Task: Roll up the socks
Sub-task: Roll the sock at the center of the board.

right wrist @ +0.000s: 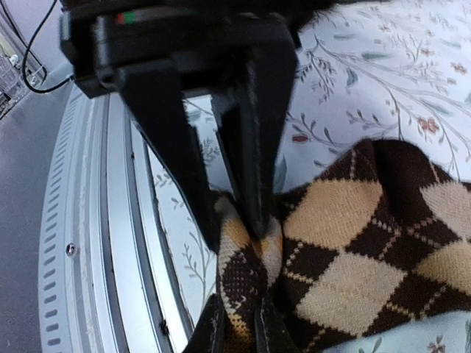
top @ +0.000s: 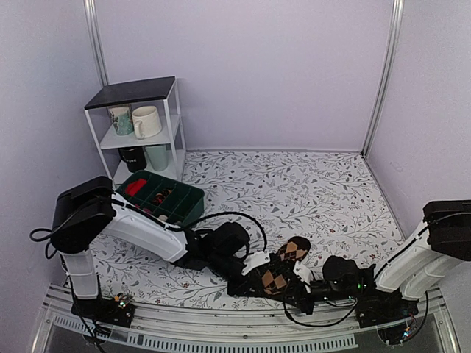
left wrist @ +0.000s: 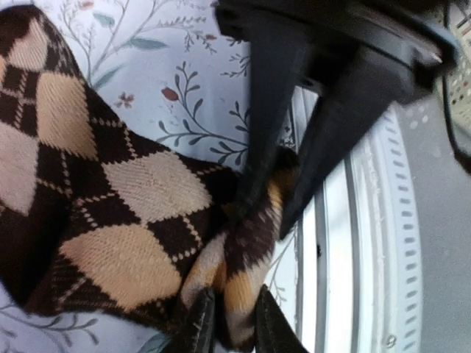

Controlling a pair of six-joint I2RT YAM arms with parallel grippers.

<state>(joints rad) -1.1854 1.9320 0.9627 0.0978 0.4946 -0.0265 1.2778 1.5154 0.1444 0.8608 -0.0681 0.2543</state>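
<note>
The left end effector is opening and the right end effector is clamping the argyle sock, side by side at its near edge, likely to start an even roll.

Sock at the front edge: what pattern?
The sock is argyle, tan diamonds on dark brown; the left wrist view shows it best.
</note>
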